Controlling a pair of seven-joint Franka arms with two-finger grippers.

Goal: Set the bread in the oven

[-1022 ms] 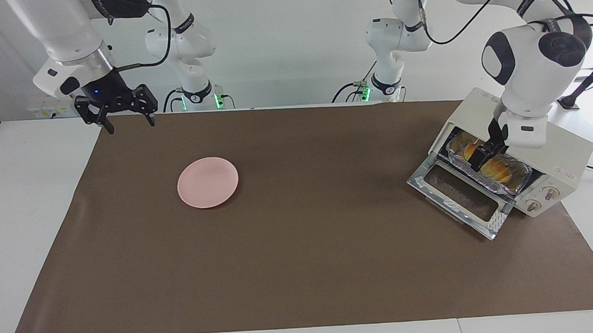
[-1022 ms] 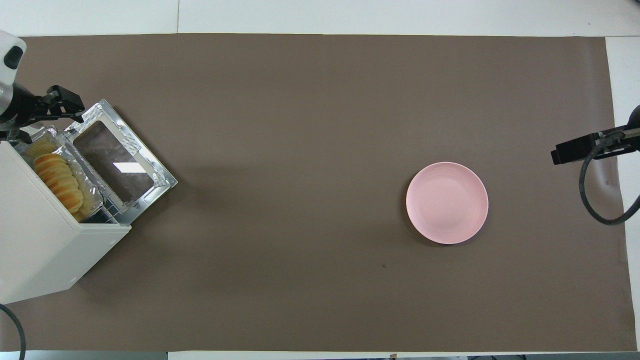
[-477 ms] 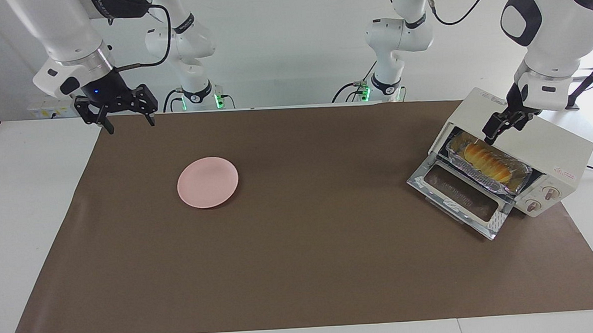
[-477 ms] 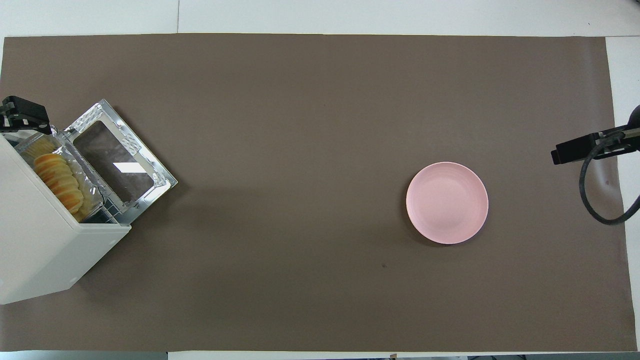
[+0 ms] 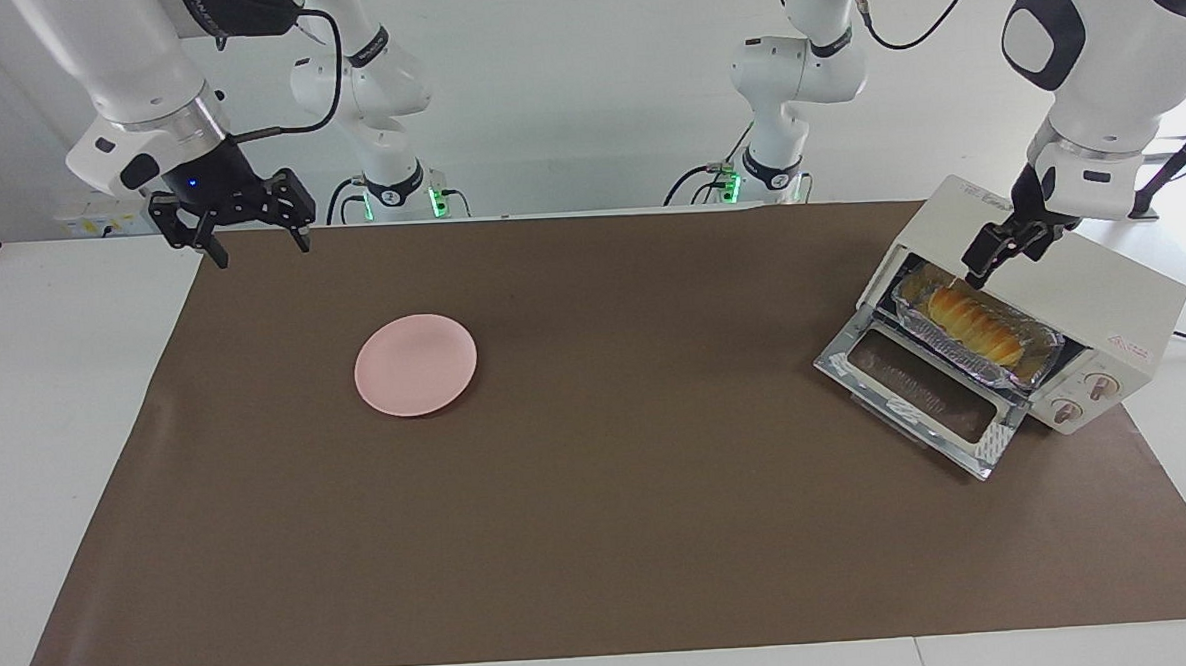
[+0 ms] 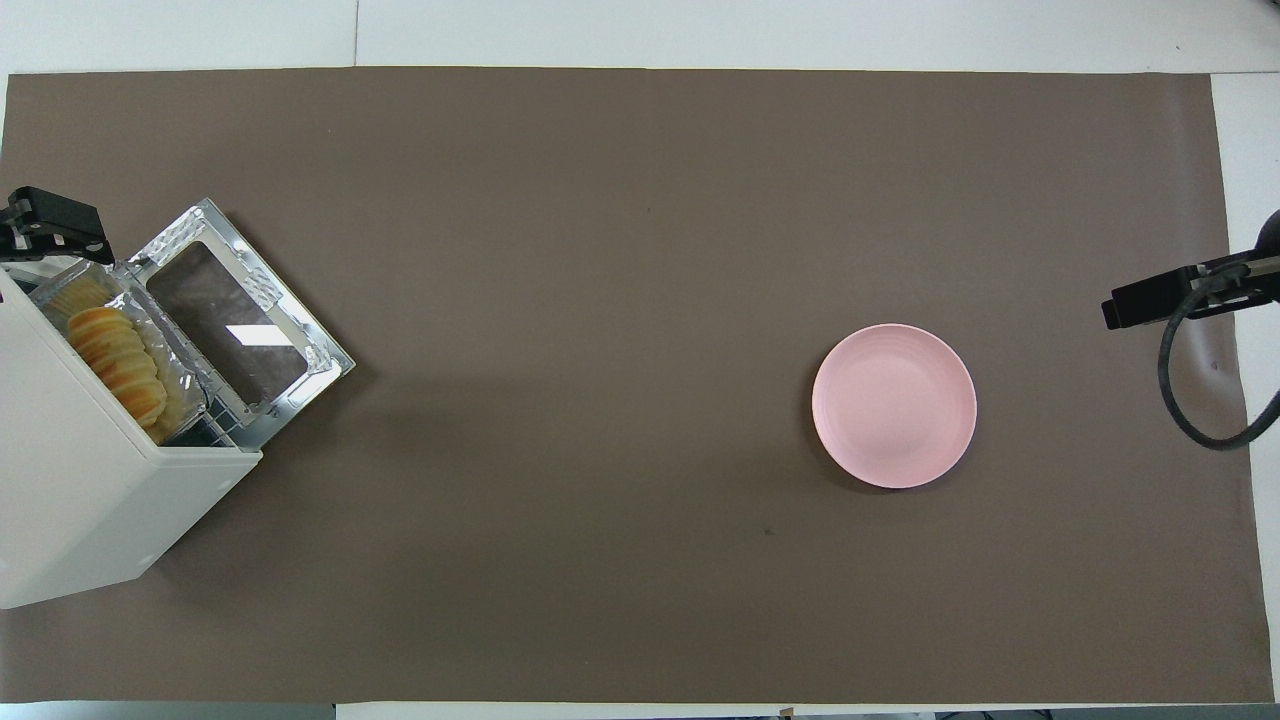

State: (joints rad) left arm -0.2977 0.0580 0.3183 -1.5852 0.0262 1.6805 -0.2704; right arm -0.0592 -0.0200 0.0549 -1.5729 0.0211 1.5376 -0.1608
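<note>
The bread (image 5: 973,320), a ridged yellow-orange loaf, lies in a crinkled foil tray (image 5: 954,352) on the rack inside the cream-white oven (image 5: 1112,295). The oven's glass door (image 5: 921,397) hangs open and down. From overhead the bread (image 6: 115,355) shows in the oven's (image 6: 80,500) mouth, above the open door (image 6: 240,318). My left gripper (image 5: 988,256) hangs empty above the oven's top front edge, clear of the bread; it also shows in the overhead view (image 6: 50,222). My right gripper (image 5: 259,245) is open and empty, waiting over the mat's edge at the right arm's end.
A round pink plate (image 5: 415,365) lies empty on the brown mat (image 5: 610,492), toward the right arm's end; it also shows from overhead (image 6: 893,405). The oven stands angled at the left arm's end, its two knobs (image 5: 1081,399) beside the door.
My left gripper has risen out of the oven's mouth to above its top edge. The bread stays in the tray. The right arm has not moved.
</note>
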